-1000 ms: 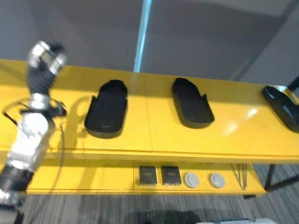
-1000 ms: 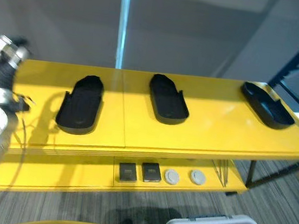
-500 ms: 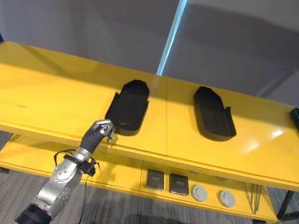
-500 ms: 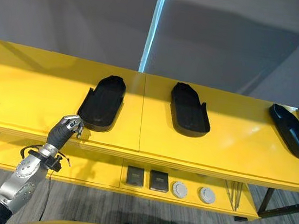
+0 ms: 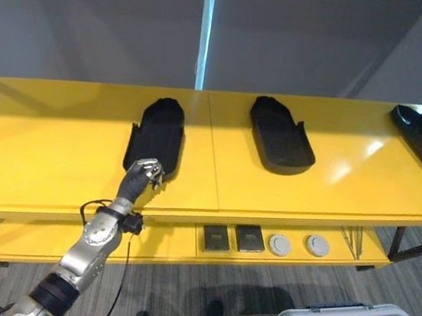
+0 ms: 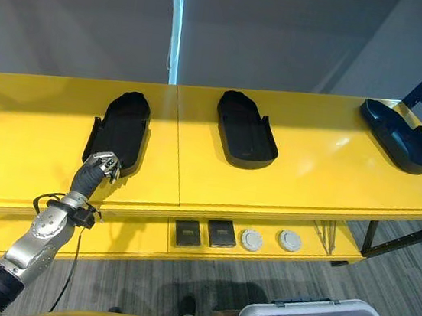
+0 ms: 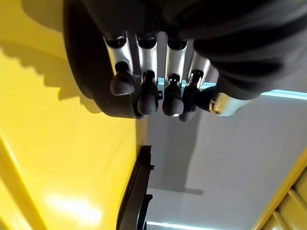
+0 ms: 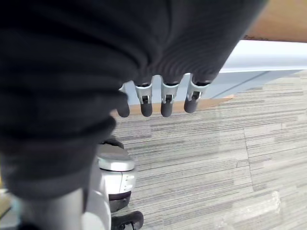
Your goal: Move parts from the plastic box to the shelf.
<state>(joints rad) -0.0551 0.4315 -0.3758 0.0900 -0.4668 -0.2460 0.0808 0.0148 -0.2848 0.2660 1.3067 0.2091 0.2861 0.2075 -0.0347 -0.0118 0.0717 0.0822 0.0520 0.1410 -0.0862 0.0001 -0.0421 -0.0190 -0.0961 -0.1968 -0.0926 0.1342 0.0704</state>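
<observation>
Shelf (image 5: 56,162): we are holding our left hand (image 5: 144,174), fingers curled and grasping nothing, at the near end of the leftmost black part (image 5: 157,134), whose length is running away from us.

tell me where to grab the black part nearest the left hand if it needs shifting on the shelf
Probably by its near rounded end, coming from the shelf's front edge. The black part lies flat, lengthwise front to back, and the left hand is right at that end.
</observation>
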